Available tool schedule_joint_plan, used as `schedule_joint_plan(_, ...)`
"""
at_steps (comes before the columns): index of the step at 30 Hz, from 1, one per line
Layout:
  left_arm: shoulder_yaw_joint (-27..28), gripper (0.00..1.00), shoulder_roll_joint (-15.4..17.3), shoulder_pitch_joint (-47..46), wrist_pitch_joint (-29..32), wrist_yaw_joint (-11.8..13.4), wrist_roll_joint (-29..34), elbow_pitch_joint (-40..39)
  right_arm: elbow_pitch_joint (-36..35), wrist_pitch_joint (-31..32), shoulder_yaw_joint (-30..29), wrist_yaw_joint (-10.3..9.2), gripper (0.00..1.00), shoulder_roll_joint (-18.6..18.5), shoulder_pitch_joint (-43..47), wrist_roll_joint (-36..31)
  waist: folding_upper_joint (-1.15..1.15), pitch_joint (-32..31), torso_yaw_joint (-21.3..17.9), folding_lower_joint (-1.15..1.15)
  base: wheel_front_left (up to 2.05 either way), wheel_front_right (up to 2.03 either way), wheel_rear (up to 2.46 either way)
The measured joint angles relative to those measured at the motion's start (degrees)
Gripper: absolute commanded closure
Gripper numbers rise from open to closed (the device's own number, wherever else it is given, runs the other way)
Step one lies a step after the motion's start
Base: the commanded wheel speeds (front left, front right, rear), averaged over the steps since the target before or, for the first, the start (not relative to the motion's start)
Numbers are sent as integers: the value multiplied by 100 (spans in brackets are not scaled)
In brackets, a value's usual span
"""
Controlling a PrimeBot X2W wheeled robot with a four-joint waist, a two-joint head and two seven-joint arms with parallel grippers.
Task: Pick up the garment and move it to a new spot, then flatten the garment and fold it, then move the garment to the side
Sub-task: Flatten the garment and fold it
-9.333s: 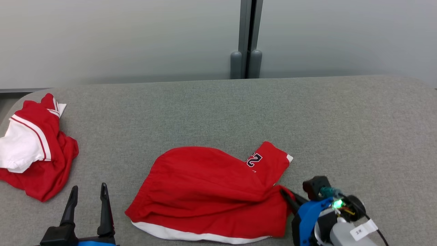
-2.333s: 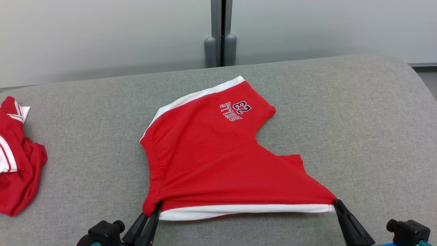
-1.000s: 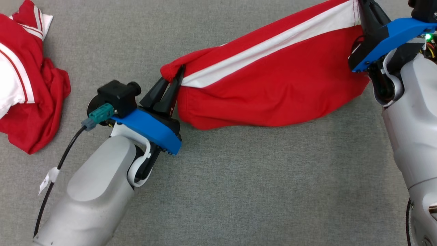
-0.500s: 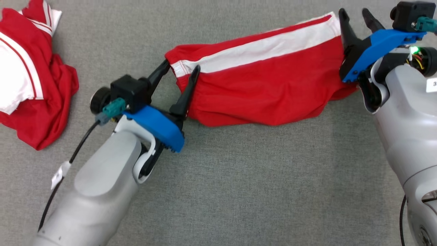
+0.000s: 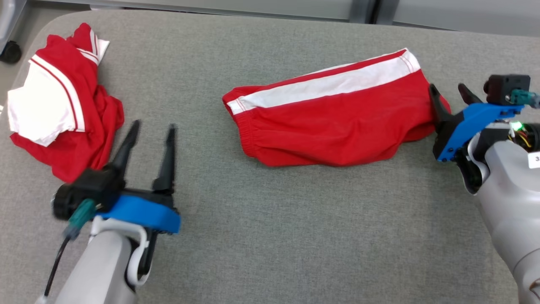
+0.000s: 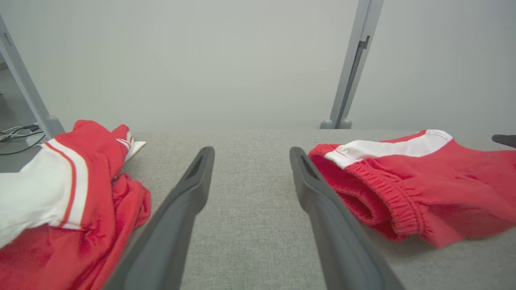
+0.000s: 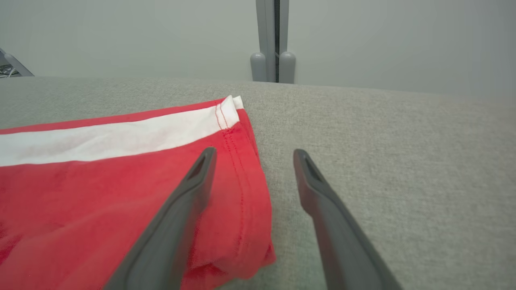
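Head view here: the garment [image 5: 329, 126], red shorts folded over with a white stripe along the 12 o'clock edge, is lying on the grey bench [image 5: 295, 232] a bit toward 1 o'clock of centre. Its elastic waistband faces 9 o'clock and its hem faces 3 o'clock. The left fingers [image 5: 168, 156] are down at 8 o'clock, spread wide and empty, well apart from the shorts. They sit over bare bench between the shorts and a crumpled red and white jersey [image 5: 71, 109] at 10 o'clock. The right fingers [image 5: 436, 105] are at 3 o'clock, also spread and gripping nothing. From the right wrist view we see one finger over the hem end and the other over bare bench; we can't tell if it touches the cloth
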Motion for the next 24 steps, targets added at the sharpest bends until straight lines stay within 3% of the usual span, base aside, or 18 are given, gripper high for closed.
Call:
schedule_joint_plan(4, 808, 0, -241, 688, 0, 136, 526, -587, 44, 7, 32, -1, 0, -99, 97, 157, 0, -16, 111, 1, 0, 0, 0)
schedule_joint_plan(9, 1589, 0, -756, 1244, -2, 109, 1198, -1249, 129, 34, 66, -1, 0, -171, 163, 215, 0, -1, 221, 2, 0, 0, 0)
schedule_joint_plan(13, 1934, 0, -1082, 1522, -1, 0, 1540, -1464, 208, 107, 90, 0, 0, -183, 173, 218, 0, 17, 283, 1, 0, 0, 0)
schedule_joint_plan(20, 2018, 0, -1262, 1601, -1, -203, 1830, -1373, 276, 370, 43, -1, 0, -204, 257, 219, 0, 17, 350, 1, 0, 0, 0)
schedule_joint_plan(21, 2017, 0, -1268, 1601, -1, -229, 1859, -1361, 278, 437, 37, -1, 18, -198, 263, 224, 0, 10, 354, 1, 0, 0, 0)
schedule_joint_plan(22, 2018, 0, -1268, 1601, -1, -241, 1869, -1346, 278, 515, 31, -1, 62, -178, 263, 249, 0, 3, 354, 1, 0, 0, 0)
schedule_joint_plan(23, 2017, 0, -1269, 1601, -1, -244, 1895, -1335, 278, 568, 20, -1, 88, -154, 269, 280, 0, -4, 352, 1, 0, 0, 0)
schedule_joint_plan(24, 2015, 0, -1272, 1601, -1, -252, 1907, -1324, 278, 595, 8, -1, 100, -134, 281, 313, 0, -11, 349, 1, 0, 0, 0)
